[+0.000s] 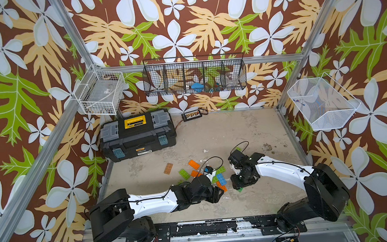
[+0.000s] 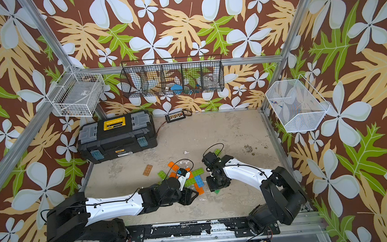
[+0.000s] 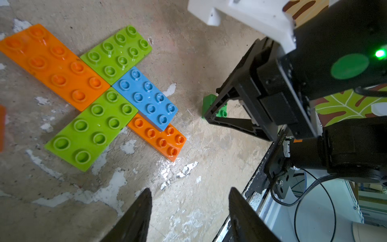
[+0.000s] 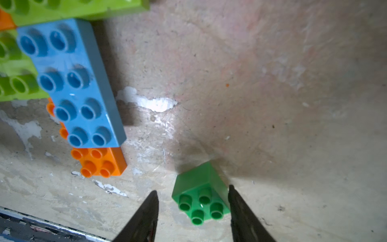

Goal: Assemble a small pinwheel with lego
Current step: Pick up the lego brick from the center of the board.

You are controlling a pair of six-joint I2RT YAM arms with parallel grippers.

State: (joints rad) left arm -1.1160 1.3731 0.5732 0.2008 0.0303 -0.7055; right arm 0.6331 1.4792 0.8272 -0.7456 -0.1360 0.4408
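One blue brick [image 3: 146, 98]; one brown brick [image 1: 168, 169]; one toolbox [image 1: 137, 135]; three wire baskets [image 1: 101, 92] [image 1: 194, 75] [image 1: 323, 103]; two arms [image 1: 151, 200] [image 1: 281, 169].

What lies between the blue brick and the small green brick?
Nothing; only bare, chipped tabletop separates the blue brick and the small green brick, as the right wrist view shows.

Worn, paint-chipped beige desk [image 1: 236, 134]. On it: a black toolbox [image 1: 138, 135] at the back left, a lone brown brick [image 1: 168, 168], a flat cluster of orange, lime and blue bricks [image 3: 92, 125], and a small green brick [image 4: 201, 194] nearby.
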